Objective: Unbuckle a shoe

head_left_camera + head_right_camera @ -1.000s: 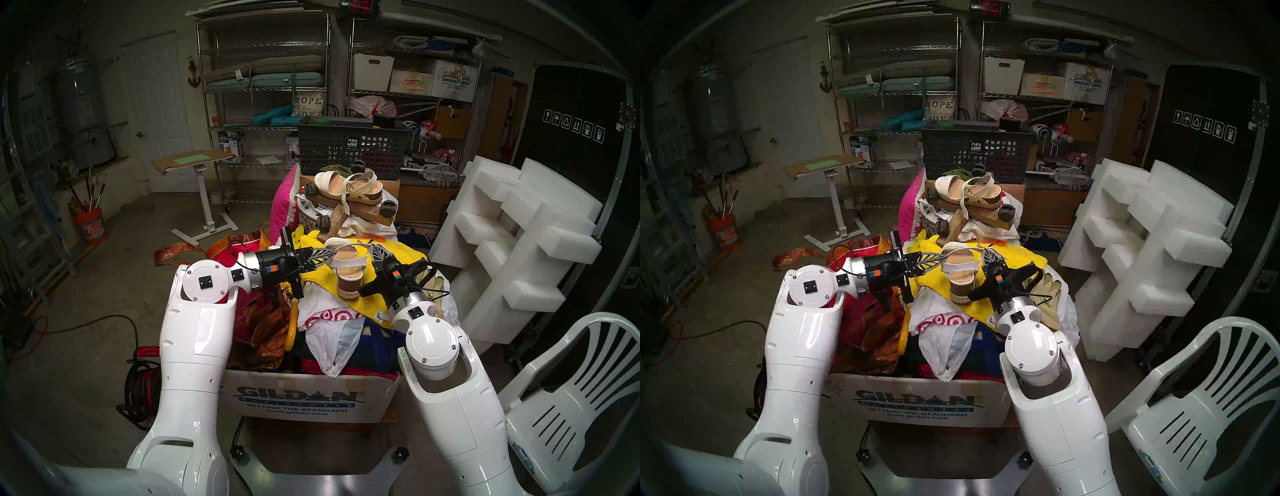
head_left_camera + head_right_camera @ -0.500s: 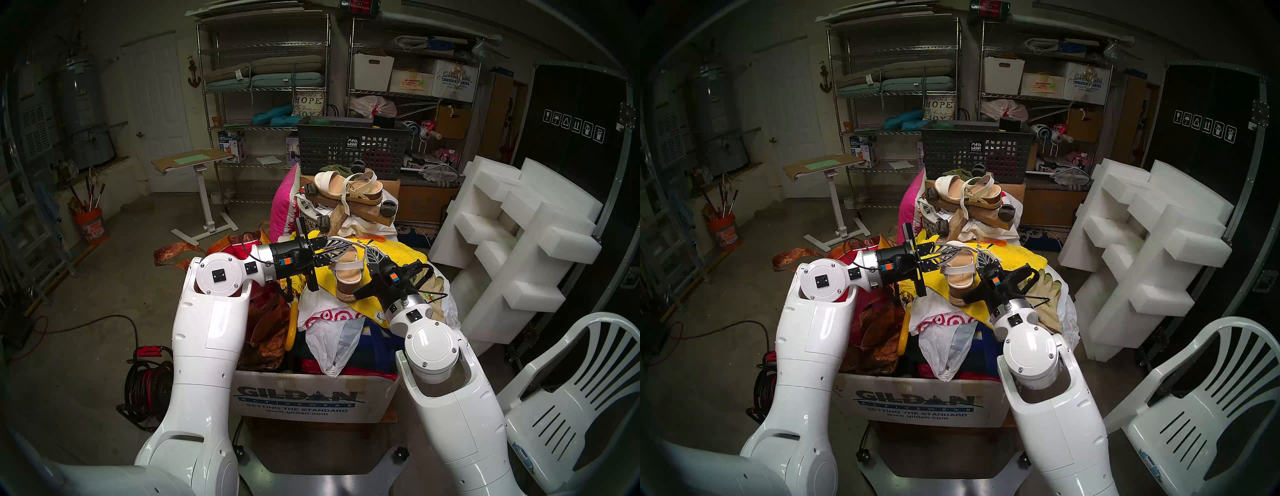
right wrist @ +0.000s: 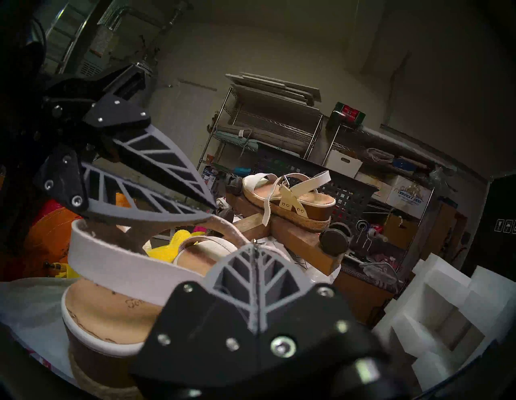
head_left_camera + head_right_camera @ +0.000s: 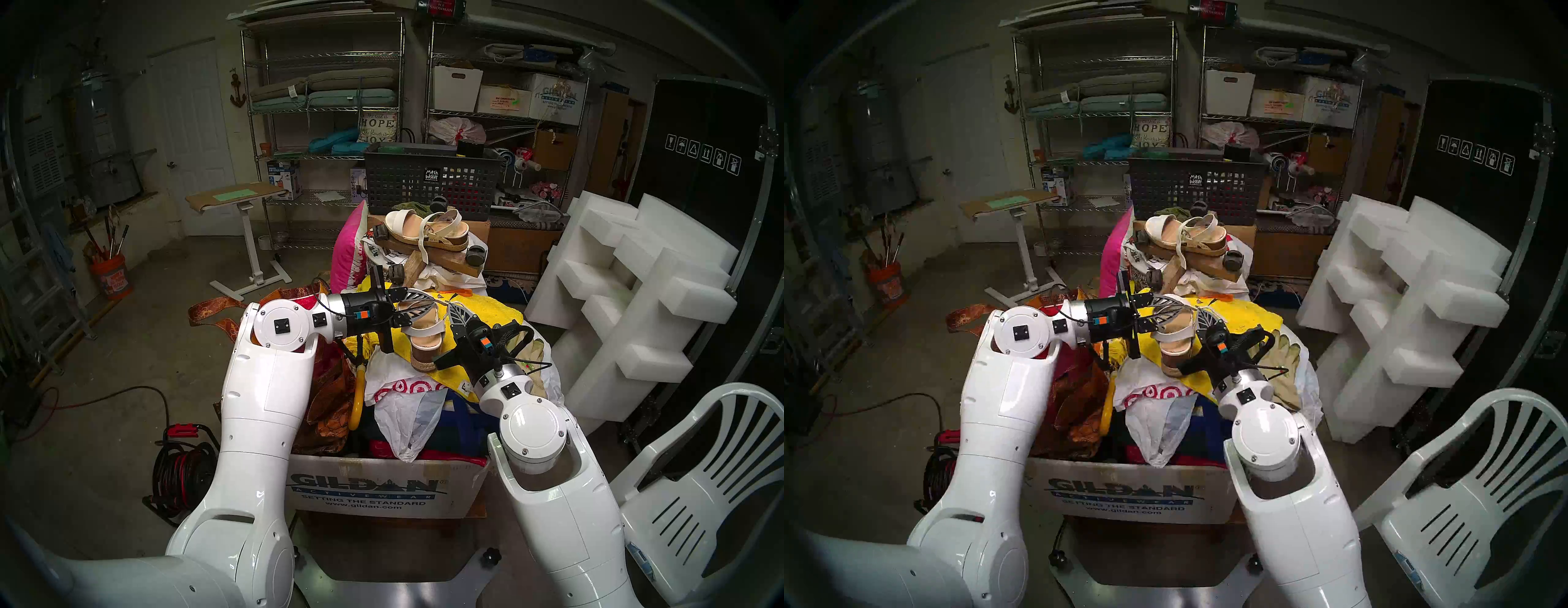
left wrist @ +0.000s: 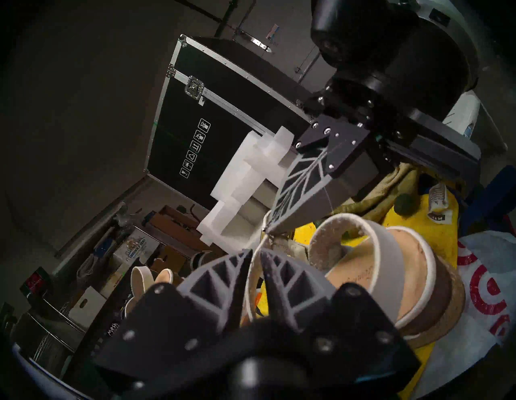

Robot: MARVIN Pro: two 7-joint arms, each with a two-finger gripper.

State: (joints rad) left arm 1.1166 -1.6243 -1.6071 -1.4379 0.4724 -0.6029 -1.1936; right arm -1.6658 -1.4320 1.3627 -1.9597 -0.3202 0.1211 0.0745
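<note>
A cluttered garage: the wedge sandal [image 4: 425, 335], jute-wrapped with smooth white straps, stands on crumpled yellow cloth [image 4: 488, 310] heaped in a cardboard box [image 4: 382, 492]. The ribbed left gripper [image 5: 255, 252] straddles its thin ankle strap [image 5: 252, 282], fingers parted. The right gripper [image 3: 254, 243] is clenched on that strap.

"GILDAN ACTIVEWEAR" marks the cardboard box [image 4: 382, 488], "HOPE" the cushion [image 4: 379, 126], "Mesh basket" the dark basket [image 4: 432, 180].

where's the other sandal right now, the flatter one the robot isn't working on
In the head views, the flat sandal sits centre frame atop a wooden caster dolly, just in front of the dark mesh basket and beyond both grippers.
</note>
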